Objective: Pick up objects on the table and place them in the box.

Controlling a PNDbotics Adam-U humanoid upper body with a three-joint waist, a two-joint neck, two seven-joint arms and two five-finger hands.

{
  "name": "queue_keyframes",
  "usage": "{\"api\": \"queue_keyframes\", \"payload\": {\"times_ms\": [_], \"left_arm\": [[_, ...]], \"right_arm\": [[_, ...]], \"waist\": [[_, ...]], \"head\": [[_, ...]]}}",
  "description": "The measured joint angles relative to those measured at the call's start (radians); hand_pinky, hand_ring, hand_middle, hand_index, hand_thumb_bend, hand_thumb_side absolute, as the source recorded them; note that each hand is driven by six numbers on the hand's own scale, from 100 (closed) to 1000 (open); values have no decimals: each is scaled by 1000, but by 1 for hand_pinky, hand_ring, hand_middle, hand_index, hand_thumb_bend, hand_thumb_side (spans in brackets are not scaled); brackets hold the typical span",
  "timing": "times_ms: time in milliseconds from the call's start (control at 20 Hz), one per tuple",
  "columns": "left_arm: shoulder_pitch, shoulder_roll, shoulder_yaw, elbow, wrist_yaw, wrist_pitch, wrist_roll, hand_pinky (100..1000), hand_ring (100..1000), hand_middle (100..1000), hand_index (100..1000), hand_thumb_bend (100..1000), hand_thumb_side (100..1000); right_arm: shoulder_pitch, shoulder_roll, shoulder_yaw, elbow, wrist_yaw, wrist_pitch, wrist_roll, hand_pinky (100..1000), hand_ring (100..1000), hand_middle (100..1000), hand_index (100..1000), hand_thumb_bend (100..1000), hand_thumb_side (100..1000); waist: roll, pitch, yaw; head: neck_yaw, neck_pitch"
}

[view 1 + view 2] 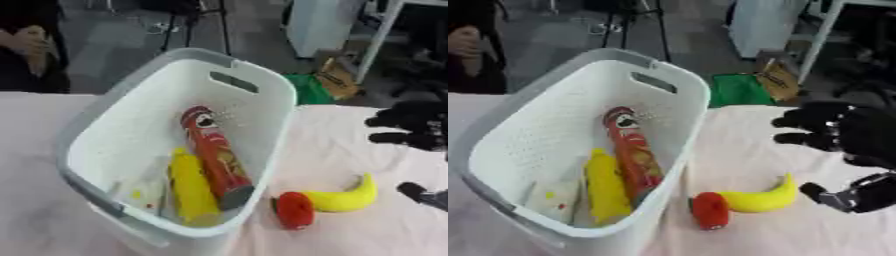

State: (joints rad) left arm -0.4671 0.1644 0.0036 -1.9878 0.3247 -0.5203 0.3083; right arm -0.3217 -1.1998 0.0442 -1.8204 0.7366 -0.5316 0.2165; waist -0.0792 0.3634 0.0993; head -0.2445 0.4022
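A white plastic basket (271,90) stands on the table at the left. Inside it lie a red crisp tube (214,155), a yellow bottle-like thing (192,190) and a pale packet (144,192). On the cloth to the basket's right lie a yellow banana (759,197) and a red object (710,211), touching each other. My right hand (855,132) hovers at the right edge, above and right of the banana, with fingers spread toward the left and the thumb (837,196) below; it holds nothing. No left hand shows.
The table carries a pale pink cloth (350,145). Beyond the far edge are a green bag (311,87), a cardboard item (337,77), stand legs and a white cabinet. A person stands at the far left.
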Motion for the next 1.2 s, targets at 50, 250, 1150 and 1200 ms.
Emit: {"api": "queue_keyframes", "payload": {"times_ms": [50, 250, 1150, 1200], "left_arm": [[0, -3, 0, 0, 0, -1, -1, 570, 441, 553, 627, 100, 906], [-3, -6, 0, 0, 1, -2, -4, 570, 441, 553, 627, 100, 906], [-16, -15, -11, 0, 17, 3, -15, 572, 442, 554, 627, 100, 906], [-17, -16, -11, 0, 17, 4, -16, 572, 442, 554, 627, 100, 906]], "right_arm": [[-5, 3, 2, 3, 0, -3, 6, 978, 1000, 1000, 1000, 254, 789], [-23, 14, 12, 17, -1, -16, 26, 983, 1000, 1000, 1000, 303, 756], [-94, 88, 58, 125, 5, -93, 132, 1000, 1000, 1000, 1000, 351, 700], [-97, 89, 60, 129, -3, -99, 142, 1000, 1000, 1000, 1000, 354, 697]], "waist": [[0, 0, 1], [0, 0, 6], [5, 2, 29], [5, 3, 32]], "head": [[-20, -1], [-59, -8], [-9, -25], [-7, -25]]}}
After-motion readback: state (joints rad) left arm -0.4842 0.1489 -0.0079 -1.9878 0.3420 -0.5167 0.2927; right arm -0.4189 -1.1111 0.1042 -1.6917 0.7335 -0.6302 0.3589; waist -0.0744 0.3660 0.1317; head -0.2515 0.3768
